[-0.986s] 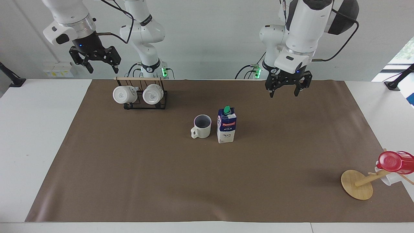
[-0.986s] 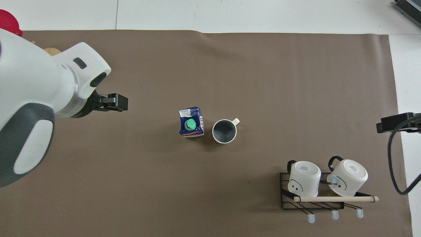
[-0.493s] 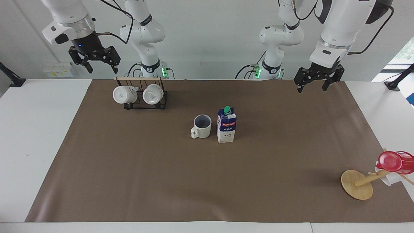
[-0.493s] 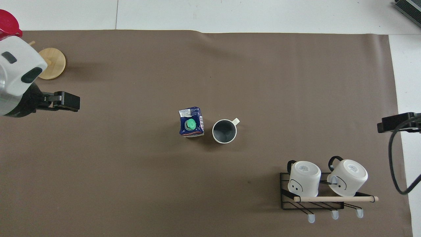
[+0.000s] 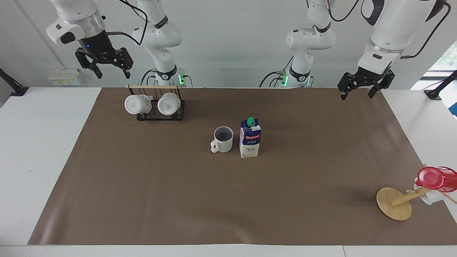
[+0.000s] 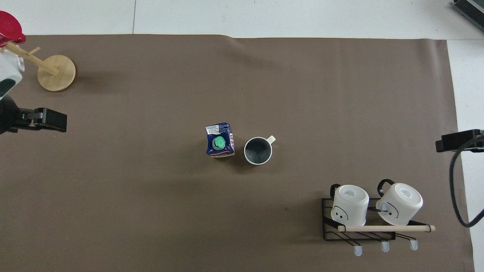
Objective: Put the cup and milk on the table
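Note:
The cup (image 5: 223, 139) (image 6: 258, 150), cream-white with a dark inside, stands upright on the brown sheet of the table (image 5: 142, 185) (image 6: 151, 211) near its middle. Close beside it, toward the left arm's end, stands the milk (image 5: 250, 138) (image 6: 220, 140), upright with its green cap on top. My left gripper (image 5: 357, 96) (image 6: 45, 120) hangs open and empty over the sheet's edge at the left arm's end, well away from both. My right gripper (image 5: 113, 75) (image 6: 457, 140) is open and empty, high over the sheet's border at the right arm's end.
A black wire rack (image 5: 155, 116) (image 6: 359, 234) with two white mugs stands nearer to the robots, toward the right arm's end. An upright wooden stand (image 5: 394, 203) (image 6: 56, 68) carrying a red cup (image 5: 436, 178) sits at the corner farthest from the robots, at the left arm's end.
My left gripper swung away from the sheet's middle toward the left arm's end of the table and rose. My right gripper lifted slightly. Cup and milk stayed put.

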